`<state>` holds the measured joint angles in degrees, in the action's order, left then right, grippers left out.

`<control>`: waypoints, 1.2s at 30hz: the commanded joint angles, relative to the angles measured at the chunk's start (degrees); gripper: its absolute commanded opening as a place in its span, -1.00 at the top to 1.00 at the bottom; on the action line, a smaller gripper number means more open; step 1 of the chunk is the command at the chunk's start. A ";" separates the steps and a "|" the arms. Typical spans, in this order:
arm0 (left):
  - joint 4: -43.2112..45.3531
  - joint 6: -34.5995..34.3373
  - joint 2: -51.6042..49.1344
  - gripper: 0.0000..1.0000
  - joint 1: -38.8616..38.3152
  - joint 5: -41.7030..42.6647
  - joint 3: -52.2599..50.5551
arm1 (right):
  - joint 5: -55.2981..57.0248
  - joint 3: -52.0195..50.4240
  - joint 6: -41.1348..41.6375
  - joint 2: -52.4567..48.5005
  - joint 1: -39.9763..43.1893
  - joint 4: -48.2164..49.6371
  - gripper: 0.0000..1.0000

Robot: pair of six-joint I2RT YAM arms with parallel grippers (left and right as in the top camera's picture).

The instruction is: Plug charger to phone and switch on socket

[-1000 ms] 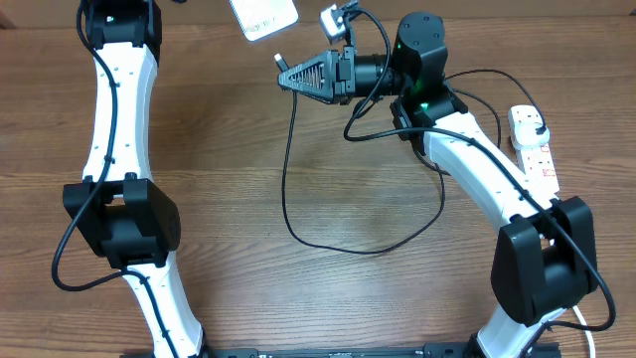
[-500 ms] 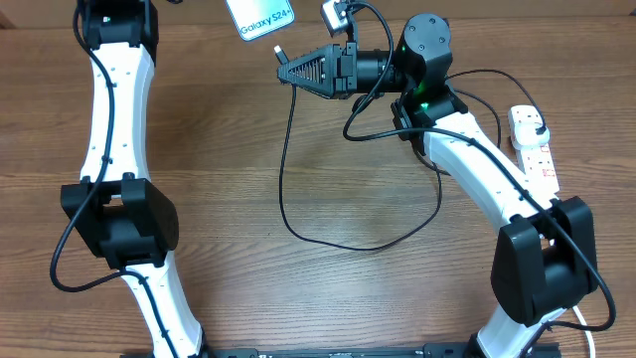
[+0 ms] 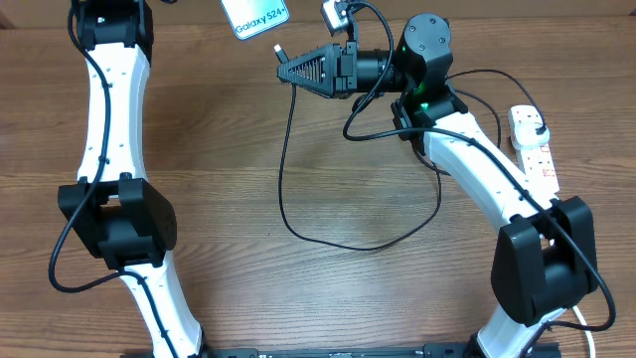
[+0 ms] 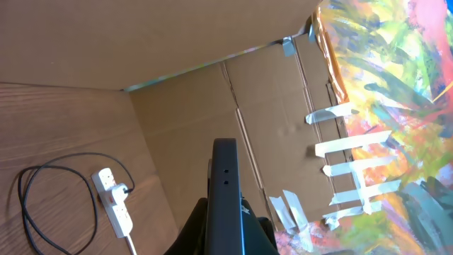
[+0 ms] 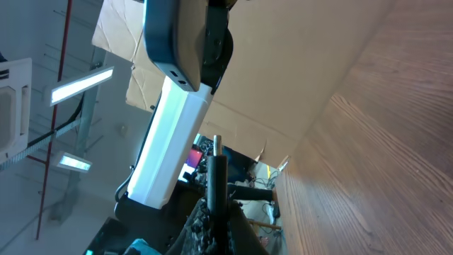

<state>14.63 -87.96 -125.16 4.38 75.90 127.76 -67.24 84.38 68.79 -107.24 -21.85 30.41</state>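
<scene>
The phone [image 3: 254, 15] hangs at the table's far edge with its light screen and "Galaxy S24+" text facing up. In the left wrist view it shows edge-on as a dark slab [image 4: 225, 180], and my left gripper [image 4: 227, 216] is shut on it. My right gripper [image 3: 283, 71] is shut on the charger just behind its connector tip [image 3: 279, 50], which points toward the phone and stops short of it. In the right wrist view the connector [image 5: 216, 166] stands up out of the gripper [image 5: 216, 212]. The black cable [image 3: 286, 189] loops down over the table and runs to the plug [image 3: 533, 123] in the white socket [image 3: 538, 157].
The socket lies along the right edge of the table, and the left wrist view shows it as the socket [image 4: 114, 204]. Cardboard walls [image 4: 212, 85] close off the back. The white left arm link [image 5: 173, 138] crosses the right wrist view. A wide cable loop lies mid-table.
The phone has turned so its printed text now faces up, and it has shifted slightly left. The right gripper with the connector moved up a little, then held still.
</scene>
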 commanded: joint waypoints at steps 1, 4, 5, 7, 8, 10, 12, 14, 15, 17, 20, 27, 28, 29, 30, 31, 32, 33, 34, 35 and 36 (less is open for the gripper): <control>0.42 1.03 0.76 0.92 0.15 0.26 0.85 | 0.26 0.94 0.17 1.68 -0.02 0.44 0.92; 0.39 1.01 0.76 0.92 0.15 0.24 0.85 | 0.24 0.94 0.17 1.68 -0.02 0.44 0.92; 0.42 1.03 0.76 0.91 0.15 0.22 0.85 | 0.24 0.94 0.17 1.68 -0.02 0.44 0.93; 0.42 1.05 0.76 0.92 0.15 0.22 0.85 | 0.26 0.94 0.15 1.68 -0.02 0.44 0.92; 0.42 1.20 0.76 0.91 0.15 0.22 0.85 | 0.26 0.94 0.13 1.68 -0.02 0.46 0.92; 0.42 1.20 0.76 0.92 0.15 0.24 0.85 | 0.28 0.94 0.13 1.68 -0.02 0.46 0.92; 0.42 1.20 0.76 0.92 0.15 0.20 0.85 | 0.28 0.94 0.13 1.68 -0.02 0.46 0.92; 0.42 1.27 0.76 0.92 0.15 0.13 0.85 | 0.28 0.94 0.07 1.68 -0.02 0.48 0.92; 0.42 1.40 0.76 0.91 0.15 0.09 0.85 | 0.26 0.94 0.02 1.68 -0.02 0.76 0.92; 0.42 1.38 0.76 0.92 0.15 0.11 0.85 | 0.31 0.94 0.02 1.68 -0.02 1.11 0.92; 0.42 1.38 0.76 0.92 0.15 -0.02 0.85 | 0.37 0.94 0.04 1.68 -0.02 1.73 0.92; 0.42 1.38 0.76 0.92 0.15 -1.16 0.85 | 0.72 0.94 0.04 1.68 -0.02 1.90 0.92; 0.42 1.40 0.76 0.92 0.15 -1.16 0.85 | 0.72 0.94 0.04 1.68 -0.02 2.08 0.92; 0.42 1.40 0.76 0.91 0.15 -1.27 0.85 | 0.72 0.94 0.07 1.68 -0.02 2.19 0.92; 0.42 1.40 0.76 0.92 0.15 -1.40 0.85 | 0.74 0.94 0.07 1.68 -0.02 2.36 0.92; 0.42 1.40 0.76 0.92 0.15 -1.55 0.85 | 0.74 0.94 0.13 1.68 -0.02 2.54 0.92; 0.42 1.40 0.76 0.92 0.15 -1.79 0.85 | 0.90 0.94 0.24 1.68 -0.02 2.56 0.92; 0.42 1.42 0.76 0.92 0.15 -1.99 0.85 | 1.01 0.94 0.24 1.68 -0.02 2.56 0.92; 0.42 1.42 0.76 0.91 0.15 -2.27 0.85 | 1.25 0.94 0.24 1.68 -0.02 2.56 0.92; 0.42 1.44 0.76 0.91 0.15 -2.58 0.85 | 1.46 0.94 0.24 1.68 -0.02 2.56 0.92; 0.42 1.44 0.76 0.92 0.11 -2.73 0.85 | 1.62 0.94 0.24 1.68 -0.02 2.58 0.92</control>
<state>14.63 -87.94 -125.16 4.38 75.11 127.76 -66.72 84.38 68.84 -107.24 -21.85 32.34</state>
